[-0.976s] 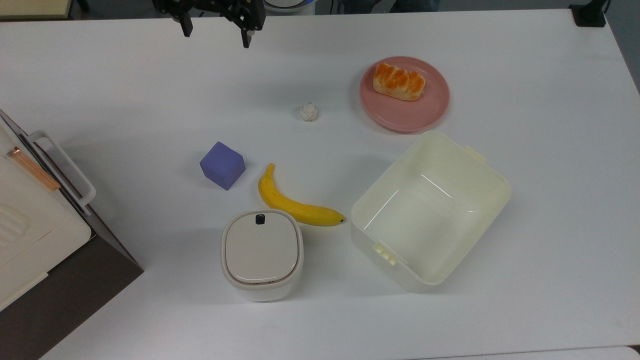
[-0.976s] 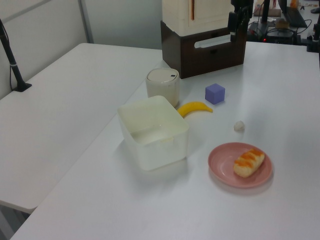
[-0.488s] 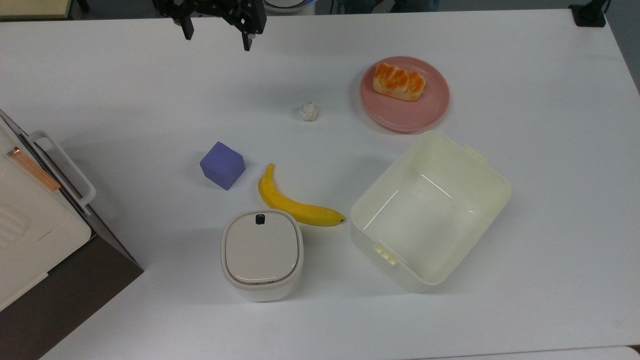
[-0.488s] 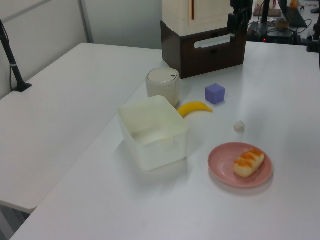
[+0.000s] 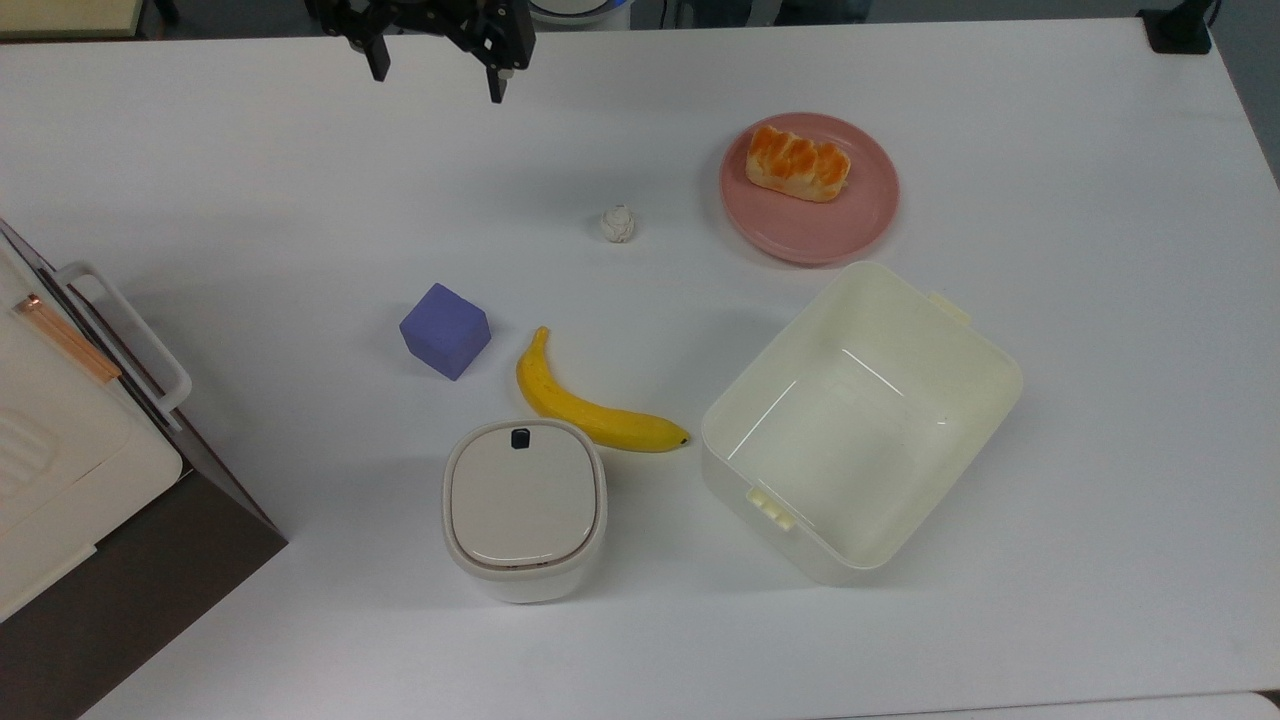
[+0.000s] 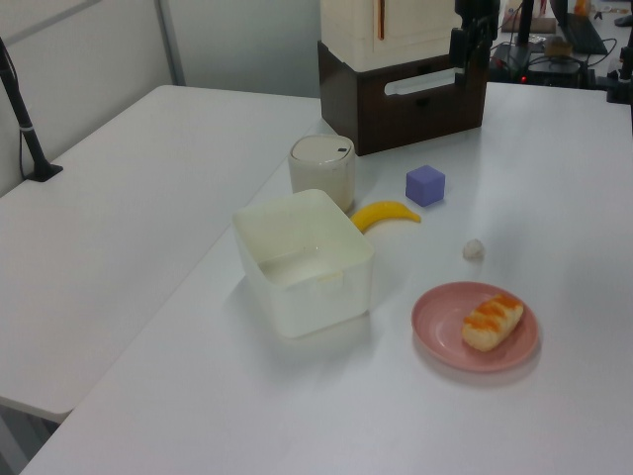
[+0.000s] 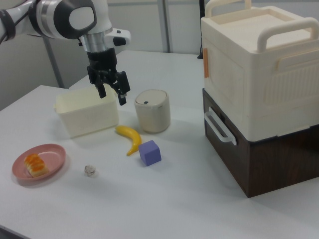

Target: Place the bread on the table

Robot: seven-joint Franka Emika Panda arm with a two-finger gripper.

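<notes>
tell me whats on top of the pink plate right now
The bread lies alone on the pink plate, toward its far edge in the top view. The plate surface directly under the bread is covered.

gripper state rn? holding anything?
Gripper: open, holding nothing, up in the air above the table. The bread lies on the pink plate, far from it.
</notes>
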